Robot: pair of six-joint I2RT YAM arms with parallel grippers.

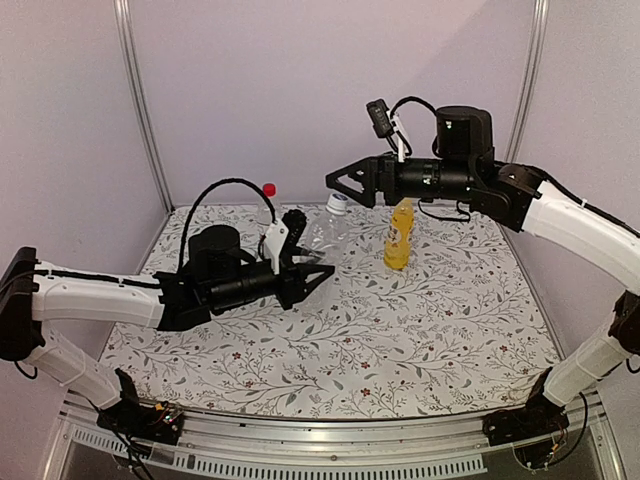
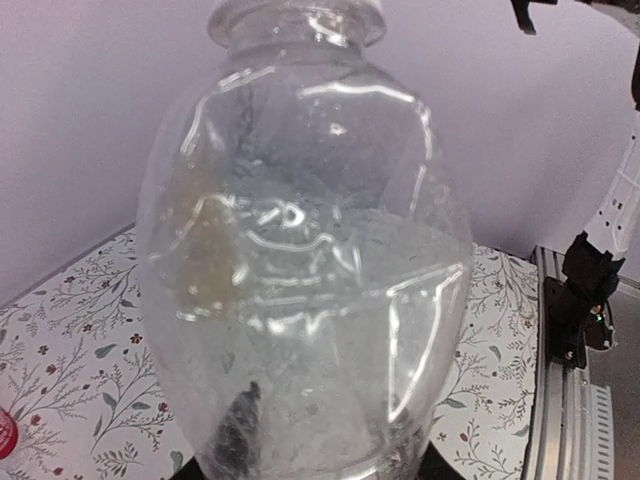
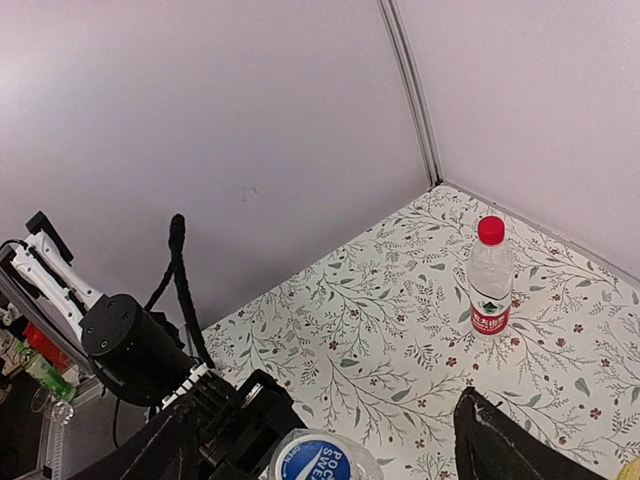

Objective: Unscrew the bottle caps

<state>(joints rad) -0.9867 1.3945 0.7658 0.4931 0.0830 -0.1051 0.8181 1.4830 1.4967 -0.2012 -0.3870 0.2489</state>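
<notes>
Holding the clear bottle (image 1: pixel 325 232) upright in the air over the middle of the surface (image 1: pixel 400 340), your left gripper (image 1: pixel 312 268) is clamped on its body so it cannot spin. Your right gripper (image 1: pixel 338 187) hangs spread apart around the blue cap (image 3: pixel 318 460), placed to twist it.

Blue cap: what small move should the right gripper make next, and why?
Probably lower the right gripper a little and close it on the blue cap. Its jaws stand open on either side of the cap, which seems not yet off the clear bottle, and the left gripper holds that bottle low down.
</notes>
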